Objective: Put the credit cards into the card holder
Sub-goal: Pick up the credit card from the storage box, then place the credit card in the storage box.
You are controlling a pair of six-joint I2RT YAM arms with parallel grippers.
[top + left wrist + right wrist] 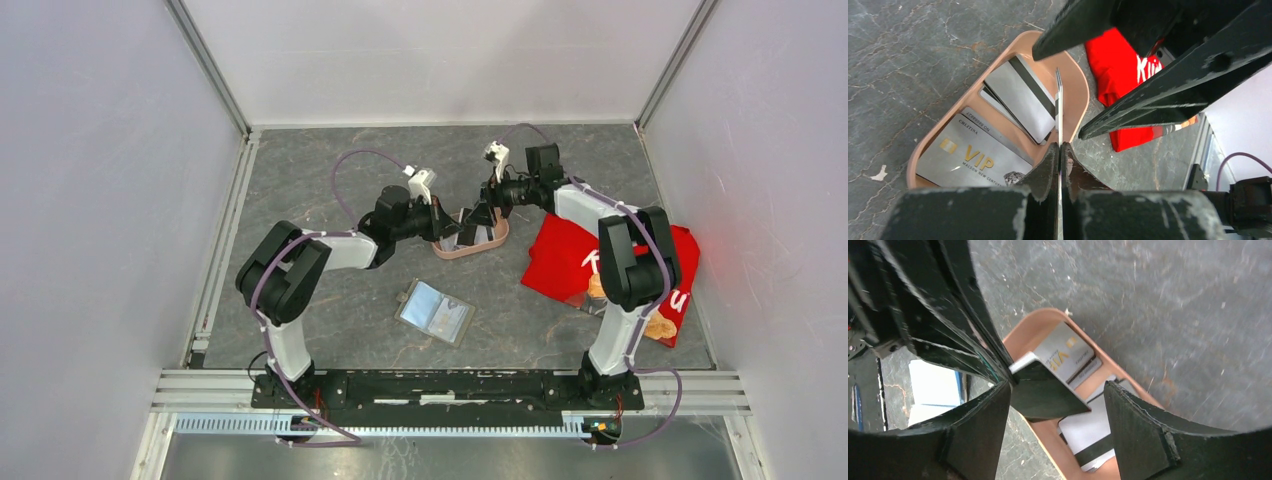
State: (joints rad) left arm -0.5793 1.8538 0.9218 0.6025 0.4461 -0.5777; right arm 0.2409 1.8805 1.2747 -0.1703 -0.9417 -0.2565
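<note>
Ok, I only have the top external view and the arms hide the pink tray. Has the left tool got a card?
Observer: Yes, the left tool is shut on a card, held edge-on over the tray.
Operator: Any more cards in the tray?
Observer: At least two: a silver VIP card and a dark-striped card.
Operator: And the right tool?
Observer: The right tool is open, holding nothing, over the tray.
</note>
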